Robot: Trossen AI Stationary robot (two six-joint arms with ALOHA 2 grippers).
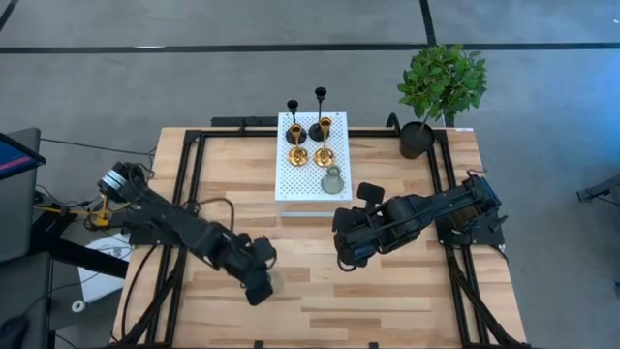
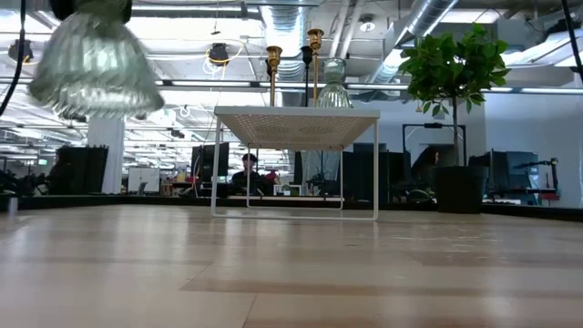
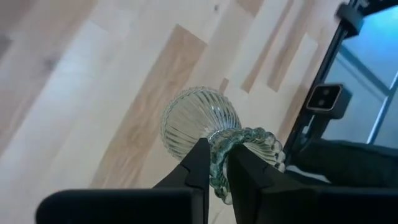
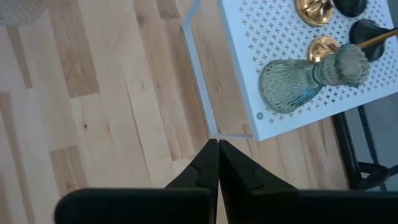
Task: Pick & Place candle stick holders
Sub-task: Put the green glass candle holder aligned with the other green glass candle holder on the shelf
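On your left, locate the left gripper (image 1: 260, 283) low over the front-left part of the wooden table (image 1: 320, 310). Its jaws are nearly closed and clamp the beaded rim of a ribbed grey-green glass holder (image 3: 202, 124). In the low view this held holder (image 2: 95, 59) hangs clear above the table surface.

At the centre rear, find the white perforated stand (image 1: 312, 184). It carries five holders: two black ones (image 1: 294, 129) with thin stems at the back, two gold ones (image 1: 297, 153) in front of them, and the second grey-green holder (image 1: 332, 179) nearest the front edge of the stand, upright.

To the right of centre, the right gripper (image 1: 345, 260) hovers high above the table in front of the stand, jaws fully closed and holding nothing.

At the far right rear corner stands a potted plant (image 1: 438, 92).
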